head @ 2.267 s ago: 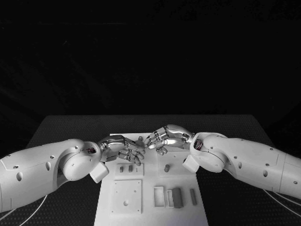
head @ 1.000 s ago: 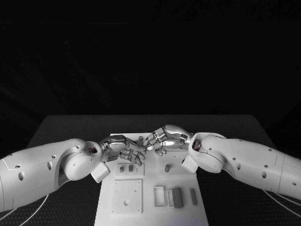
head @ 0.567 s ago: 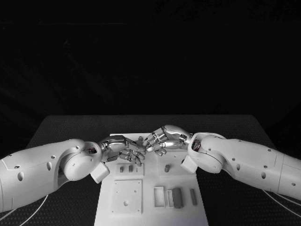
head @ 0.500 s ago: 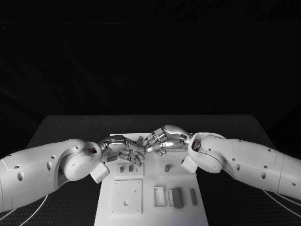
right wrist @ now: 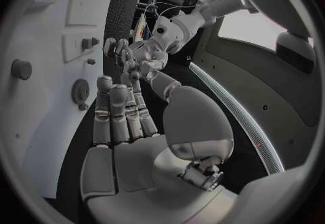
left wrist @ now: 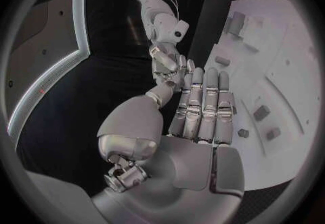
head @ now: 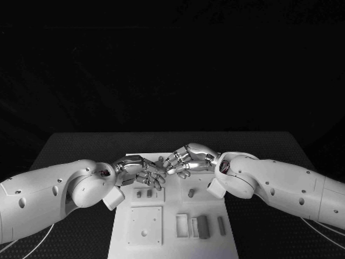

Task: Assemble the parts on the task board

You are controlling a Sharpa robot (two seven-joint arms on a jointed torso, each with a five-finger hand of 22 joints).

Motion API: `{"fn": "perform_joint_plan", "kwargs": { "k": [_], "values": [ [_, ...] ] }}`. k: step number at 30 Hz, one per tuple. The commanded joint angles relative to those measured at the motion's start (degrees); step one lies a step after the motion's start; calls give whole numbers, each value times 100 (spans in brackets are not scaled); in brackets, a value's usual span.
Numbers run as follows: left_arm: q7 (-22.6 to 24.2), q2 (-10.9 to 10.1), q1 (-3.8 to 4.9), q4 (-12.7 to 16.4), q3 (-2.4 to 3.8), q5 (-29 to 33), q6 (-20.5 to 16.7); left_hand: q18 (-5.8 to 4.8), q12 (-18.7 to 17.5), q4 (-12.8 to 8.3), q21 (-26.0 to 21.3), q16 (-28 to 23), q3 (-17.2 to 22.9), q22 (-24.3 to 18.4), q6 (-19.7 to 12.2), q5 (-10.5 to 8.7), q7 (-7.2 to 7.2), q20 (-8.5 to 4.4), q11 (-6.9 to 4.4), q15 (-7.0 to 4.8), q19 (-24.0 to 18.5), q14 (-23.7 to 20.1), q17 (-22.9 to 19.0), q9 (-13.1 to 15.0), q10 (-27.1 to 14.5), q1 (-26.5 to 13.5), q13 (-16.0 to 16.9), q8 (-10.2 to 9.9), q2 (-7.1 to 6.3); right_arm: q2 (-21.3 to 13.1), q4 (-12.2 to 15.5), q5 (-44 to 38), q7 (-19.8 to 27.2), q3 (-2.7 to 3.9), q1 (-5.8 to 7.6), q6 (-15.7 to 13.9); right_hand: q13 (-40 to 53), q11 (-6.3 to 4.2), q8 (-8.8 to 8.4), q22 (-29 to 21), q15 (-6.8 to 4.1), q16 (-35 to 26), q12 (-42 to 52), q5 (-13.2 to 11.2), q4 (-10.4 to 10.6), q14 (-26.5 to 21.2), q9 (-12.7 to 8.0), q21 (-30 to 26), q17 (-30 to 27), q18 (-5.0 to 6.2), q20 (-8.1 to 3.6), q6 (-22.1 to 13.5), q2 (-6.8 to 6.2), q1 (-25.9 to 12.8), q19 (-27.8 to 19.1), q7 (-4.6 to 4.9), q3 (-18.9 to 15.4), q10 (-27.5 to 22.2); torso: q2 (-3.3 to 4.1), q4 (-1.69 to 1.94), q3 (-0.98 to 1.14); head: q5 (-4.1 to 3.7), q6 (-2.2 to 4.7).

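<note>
The white task board [head: 171,209] lies in the middle of the table. Near its front edge lie two grey bars [head: 204,226] and two white open trays. Small pegs [head: 139,193] stand further back. My left hand [head: 142,171] and right hand [head: 188,160] meet fingertip to fingertip above the board's far end. In the left wrist view my left hand [left wrist: 196,110] has its fingers straight and side by side, and the right hand [left wrist: 166,65] touches their tips. Anything between the tips is hidden. The right wrist view shows the right hand [right wrist: 125,115] reaching to the left hand [right wrist: 130,57].
A raised square plate [head: 145,224] sits at the board's front left. A single peg [head: 192,192] stands at mid-right. Black table [head: 71,148] surrounds the board on all sides. Both white forearms slant in low over the board's side edges.
My right hand has crept slightly toward the left hand. The left hand has barely moved. The parts on the board lie as before.
</note>
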Motion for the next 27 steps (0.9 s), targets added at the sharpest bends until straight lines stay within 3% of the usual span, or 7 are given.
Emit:
{"fn": "perform_joint_plan", "kwargs": {
  "k": [1, 5, 12, 23, 27],
  "values": [
    [61, 7, 6, 15, 2, -6, 61, -8, 23, 6, 40, -34, 32, 9, 37, 22, 0, -7, 10, 2, 34, 29, 11, 6, 47, 27, 7, 33, 13, 8, 2, -34, 98, 1, -4, -78, 26, -28, 57, 65, -36, 33, 55, -8, -7, 59, 17, 26, -9, 71, -37, 106, 124, 43, 30, -15, 7, 123, 2, 3, -1, -2, -1],
    [59, 7, 6, 17, 2, -6, 72, -8, 23, 6, 40, -34, 34, 10, 38, 22, 2, -8, 9, 1, 34, 30, 12, 7, 49, 28, 8, 33, 13, 10, 1, -45, 70, 1, -4, -130, 51, -87, 114, 63, -93, 45, 93, -8, -4, 106, 29, 32, -15, 71, -61, 224, 213, 227, 76, -62, 211, 259, 2, 3, -4, -1, -3],
    [44, 11, 6, 27, 2, -6, 112, -8, 24, 6, 41, -35, 37, 12, 38, 22, 6, -8, 9, 1, 36, 31, 15, 9, 51, 28, 10, 34, 13, 23, 3, -150, 37, 1, -4, -173, 80, -137, 165, 71, -143, 54, 108, -9, -4, 174, 40, 55, -24, 71, -77, 338, 172, 258, 148, -113, 414, 399, 2, 5, -6, -4, -8],
    [34, 9, 6, 30, 2, -9, 109, -8, 26, 5, 41, -37, 46, 15, 41, 22, 12, -9, 6, 1, 36, 31, 19, 13, 58, 32, 13, 36, 14, 24, 6, -158, 66, 1, -5, -215, 86, -144, 161, 75, -151, 51, 86, -9, -5, 193, 37, 60, -30, 71, -89, 337, 93, 245, 167, -116, 462, 415, 1, 5, -6, -3, -14],
    [23, 12, 6, 32, 1, -10, 121, -8, 26, 5, 40, -38, 51, 16, 41, 22, 13, -10, 5, 0, 36, 31, 21, 14, 59, 36, 14, 36, 14, 28, 15, -126, 104, 1, -5, -253, 88, -138, 159, 72, -146, 47, 70, -9, 4, 201, 36, 58, -33, 71, -82, 337, 193, 169, 180, -108, 486, 420, 0, 4, -4, -7, -10]
  ]
}}
